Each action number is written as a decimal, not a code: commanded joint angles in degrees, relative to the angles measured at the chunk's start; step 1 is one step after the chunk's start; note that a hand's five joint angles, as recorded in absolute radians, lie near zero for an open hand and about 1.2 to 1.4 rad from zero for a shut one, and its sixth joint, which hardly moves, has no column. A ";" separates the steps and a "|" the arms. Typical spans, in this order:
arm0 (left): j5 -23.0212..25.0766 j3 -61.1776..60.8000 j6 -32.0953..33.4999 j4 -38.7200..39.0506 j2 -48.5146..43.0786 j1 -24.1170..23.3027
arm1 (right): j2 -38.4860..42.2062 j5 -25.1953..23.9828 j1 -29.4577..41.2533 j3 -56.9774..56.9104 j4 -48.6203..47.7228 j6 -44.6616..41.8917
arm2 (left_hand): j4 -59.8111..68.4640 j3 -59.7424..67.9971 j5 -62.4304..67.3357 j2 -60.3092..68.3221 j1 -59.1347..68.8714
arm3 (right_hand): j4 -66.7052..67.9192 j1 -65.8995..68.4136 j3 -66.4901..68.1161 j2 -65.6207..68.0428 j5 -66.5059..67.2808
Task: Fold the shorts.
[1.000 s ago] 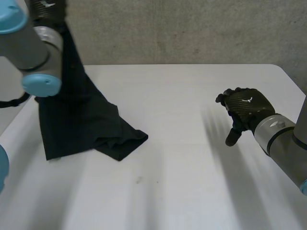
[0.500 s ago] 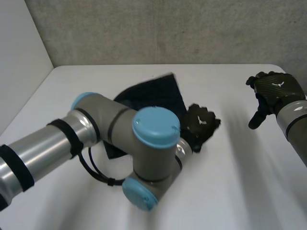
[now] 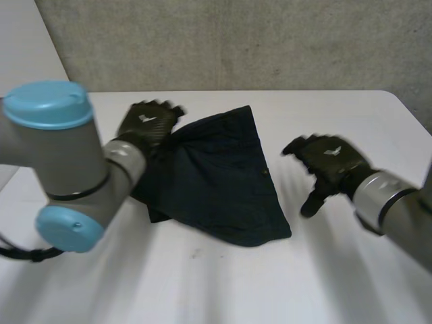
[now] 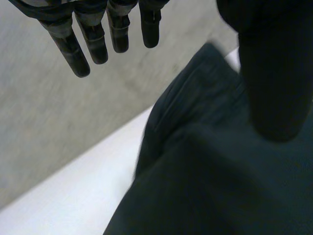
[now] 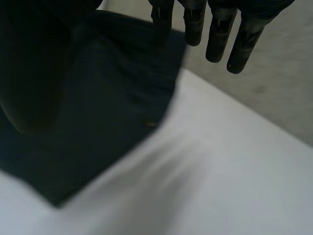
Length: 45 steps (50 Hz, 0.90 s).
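In the head view, the dark shorts (image 3: 219, 179) lie spread on the white table (image 3: 324, 270), between the two hands. The left hand (image 3: 147, 123) is at one side edge of the shorts, where the cloth is gathered a little towards it. The grey left arm (image 3: 61, 155) with its light-blue cap comes in behind this hand. The right hand (image 3: 332, 156) is on the other side of the shorts, near them but apart, above bare table. Its fingers are spread and its thumb points down, and it holds nothing.

In the left wrist view, the fingers (image 4: 68, 44) of the left hand are straight and point away from the palm, with the grey wall (image 4: 63, 122) behind them. The thumb (image 4: 274, 73) stands well apart from the fingers, so the hand is wide open and nothing is between thumb and fingers. The shorts lie under the palm and the thumb.

In the right wrist view, the fingers (image 5: 217, 34) of the right hand are also straight, and the thumb (image 5: 34, 73) is far from them. This hand is wide open and has hold of nothing. The shorts lie under the thumb side of the hand, and one corner of them points towards bare table under the palm.
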 commanded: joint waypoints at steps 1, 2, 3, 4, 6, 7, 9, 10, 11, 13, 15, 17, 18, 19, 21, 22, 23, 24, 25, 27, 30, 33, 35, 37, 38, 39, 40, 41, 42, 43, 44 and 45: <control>0.31 -7.26 -0.21 -1.22 0.00 8.68 | 9.09 0.41 7.82 0.68 -6.24 0.77 | 7.61 7.40 6.87 7.52 8.13 | 0.73 2.48 2.74 3.39 1.46; 0.66 -8.22 -0.21 -1.22 -0.09 9.73 | 9.98 0.49 7.91 0.60 -6.51 0.77 | 7.61 7.40 6.87 7.52 8.13 | 1.41 3.17 3.42 4.07 2.14; 0.92 -8.76 -0.21 -1.22 -0.09 10.35 | 10.86 0.49 7.99 0.51 -6.77 0.60 | 7.61 7.40 6.87 7.52 8.13 | 2.75 4.51 4.76 5.41 3.48; 1.10 -9.11 -0.12 -1.22 -0.09 10.79 | 11.56 0.49 7.99 0.33 -6.95 0.51 | 7.61 7.40 6.87 7.52 8.13 | 4.26 6.02 6.27 6.92 5.00; 1.89 -9.73 -0.12 -0.87 -0.18 12.02 | 13.67 0.58 8.17 -0.02 -7.30 -0.02 | 7.44 7.23 6.70 7.35 7.96 | 9.81 11.57 11.82 12.47 10.54; 2.07 -9.73 -0.12 -0.69 -0.18 12.37 | 14.20 0.58 8.00 -0.11 -7.47 -0.19 | 7.44 7.23 6.70 7.35 7.96 | 10.66 12.42 12.67 13.32 11.39; 2.85 -9.38 -0.03 -0.52 -0.53 13.25 | 15.69 0.84 8.17 -0.11 -8.53 -0.98 | 7.44 7.23 6.70 7.35 7.96 | 11.84 13.60 13.85 14.50 12.58; 3.30 -9.20 -0.03 -0.43 -0.97 13.52 | 16.13 1.02 8.17 -0.11 -8.88 -1.16 | 7.44 7.23 6.70 7.35 7.96 | 12.34 14.10 14.36 15.00 13.08; 3.74 -9.11 -0.03 -0.43 -1.49 13.69 | 16.49 1.19 8.17 -0.02 -9.32 -1.33 | 7.44 7.23 6.70 7.35 7.96 | 13.02 14.77 15.03 15.68 13.75; 5.57 -8.76 0.05 -0.43 -3.25 13.96 | 17.28 2.16 8.17 0.07 -11.07 -1.95 | 7.44 7.23 6.70 7.35 7.96 | 15.20 16.96 17.22 17.86 15.94; 6.99 -8.50 0.23 -0.43 -4.04 13.96 | 17.63 3.39 8.17 0.07 -12.30 -2.30 | 7.61 7.40 6.87 7.52 8.13 | 16.05 17.80 18.06 18.71 16.78; 9.44 -8.15 0.23 -0.60 -4.92 13.96 | 17.90 5.50 8.26 0.24 -13.71 -3.00 | 9.61 9.40 8.88 9.52 10.13 | 22.08 23.84 24.10 24.74 22.82; 9.80 -8.15 0.23 -0.69 -5.01 13.96 | 18.07 6.72 8.26 0.24 -14.50 -3.53 | 9.96 9.75 9.22 9.87 10.48 | 25.77 27.53 27.78 28.43 26.50; 10.41 -8.32 0.32 -0.69 -5.19 13.87 | 18.07 7.17 8.26 0.24 -14.85 -3.71 | 11.29 11.09 10.56 11.21 11.82 | 26.64 28.40 28.65 29.30 27.37; 10.42 -8.41 0.32 -0.78 -5.28 13.87 | 18.51 7.52 8.26 0.24 -15.12 -3.97 | 12.48 12.28 11.75 12.40 13.00 | 27.15 28.91 29.17 29.81 27.89; 10.42 -8.41 0.40 -0.78 -5.28 13.96 | 19.12 7.70 8.26 0.16 -15.21 -4.32 | 12.82 12.61 12.08 12.73 13.34 | 29.65 31.41 31.66 32.31 30.39; 10.25 -8.32 0.41 -0.87 -5.28 13.96 | 19.39 7.70 8.26 0.07 -15.21 -4.32 | 13.82 13.62 13.09 13.73 14.34 | 34.01 35.76 36.02 36.67 34.74; 10.07 -8.32 0.41 -0.87 -5.28 13.96 | 19.56 7.70 8.26 -0.02 -15.21 -4.32 | 15.00 14.79 14.26 14.91 15.52 | 40.04 41.80 42.06 42.70 40.78; 9.98 -8.32 0.41 -0.87 -5.19 13.87 | 19.65 7.70 8.26 -0.11 -15.30 -4.32 | 16.67 16.47 15.94 16.59 17.20 | 46.93 48.69 48.95 49.59 47.67; 9.72 -8.50 0.41 -0.43 -4.93 13.87 | 19.48 7.61 8.17 -0.20 -15.47 -4.24 | 25.21 25.00 24.47 25.12 25.73 | 66.40 68.16 68.41 69.06 67.13; 9.37 -8.50 0.41 -0.51 -4.84 13.96 | 18.69 7.61 8.17 -0.81 -15.56 -4.24 | 37.49 37.29 36.76 37.41 38.02 | 66.45 68.21 68.47 69.11 67.19; 9.54 -8.58 0.41 -0.51 -4.40 13.78 | 17.11 7.35 7.99 -1.16 -15.39 -3.80 | 56.03 55.82 55.29 55.94 56.55 | 66.45 68.21 68.47 69.11 67.19; 9.71 -8.59 0.41 -1.04 -3.09 13.78 | 14.74 7.61 7.91 -1.34 -15.21 -3.62 | 62.41 62.20 61.67 62.32 62.93 | 66.45 68.21 68.47 69.11 67.19; 9.80 -8.24 0.41 -1.39 -0.98 13.70 | 12.81 7.96 7.73 -1.69 -14.95 -3.62 | 64.79 64.58 64.06 64.70 65.31 | 66.45 68.21 68.47 69.11 67.19; 9.72 -8.23 0.49 -1.65 1.38 13.52 | 10.80 8.05 7.56 -2.56 -14.51 -3.45 | 65.97 65.76 65.23 65.88 66.49 | 66.45 68.21 68.47 69.11 67.19; 9.72 -8.15 0.49 -1.83 2.71 13.26 | 9.73 8.23 7.56 -3.00 -14.25 -3.53 | 67.14 66.94 66.41 67.06 67.66 | 66.45 68.21 68.47 69.11 67.19; 9.72 -8.15 0.49 -2.18 4.11 13.17 | 8.68 8.31 7.56 -3.62 -13.81 -3.62 | 67.80 67.59 67.06 67.71 68.32 | 66.45 68.21 68.47 69.11 67.19; 9.72 -8.06 0.49 -2.45 5.43 12.99 | 7.45 8.32 7.56 -4.23 -13.19 -3.71 | 67.80 67.60 67.07 67.72 68.33 | 66.45 68.21 68.47 69.11 67.19; 9.72 -7.88 0.49 -2.97 8.93 12.91 | 4.91 8.40 7.47 -5.98 -11.01 -3.71 | 67.80 67.60 67.07 67.72 68.33 | 66.45 68.21 68.47 69.11 67.19; 9.72 -7.80 0.58 -3.24 10.61 12.82 | 3.67 8.40 7.47 -7.13 -9.60 -3.80 | 67.80 67.60 67.07 67.72 68.33 | 66.45 68.21 68.47 69.11 67.19; 9.72 -7.62 0.67 -3.50 12.54 12.90 | 2.27 8.40 7.47 -8.53 -8.02 -3.80 | 67.80 67.60 67.07 67.72 68.33 | 66.45 68.21 68.47 69.11 67.19; 9.72 -7.44 0.76 -3.59 14.04 12.90 | 0.95 8.49 7.47 -10.03 -6.18 -3.80 | 67.80 67.60 67.07 67.72 68.33 | 66.45 68.21 68.47 69.11 67.19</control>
